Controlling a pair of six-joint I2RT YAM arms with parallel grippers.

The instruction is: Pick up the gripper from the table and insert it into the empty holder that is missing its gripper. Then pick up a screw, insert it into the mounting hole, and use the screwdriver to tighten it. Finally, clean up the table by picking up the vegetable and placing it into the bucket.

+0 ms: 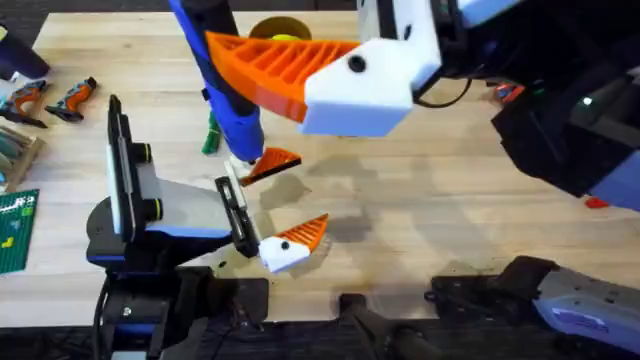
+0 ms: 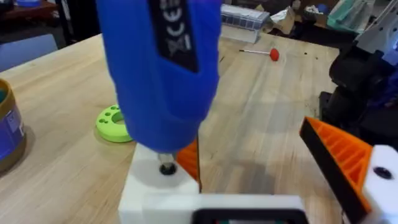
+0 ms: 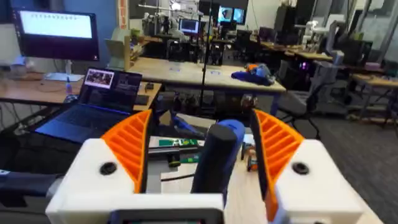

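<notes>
Screwdriver point(image 2: 163, 68) tip hidden at holder point(image 2: 155, 190) hole; vegetable point(image 1: 211, 134) mostly behind screwdriver.

Light wooden plank bench point(image 1: 420, 215), pale grain running lengthwise, surface bare across the middle and right.

Items lying directly on it:
- Lime-green round plastic disc with holes point(image 2: 113, 123), flat on the wood, near the blue pail.
- Small round blue pail with a tan-brown rim point(image 2: 10, 134), standing upright at the bench's far side.
- Small dark green elongated toy vegetable point(image 1: 211, 135), lying flat, partly hidden behind the blue tool.
- Thin rod with a red knob handle point(image 2: 261, 53), lying flat, well apart from the disc.
- Green flat studded plate point(image 1: 16, 232), at the left edge.
- Two small orange-and-black pieces point(image 1: 50, 98), side by side near the far left corner.
</notes>
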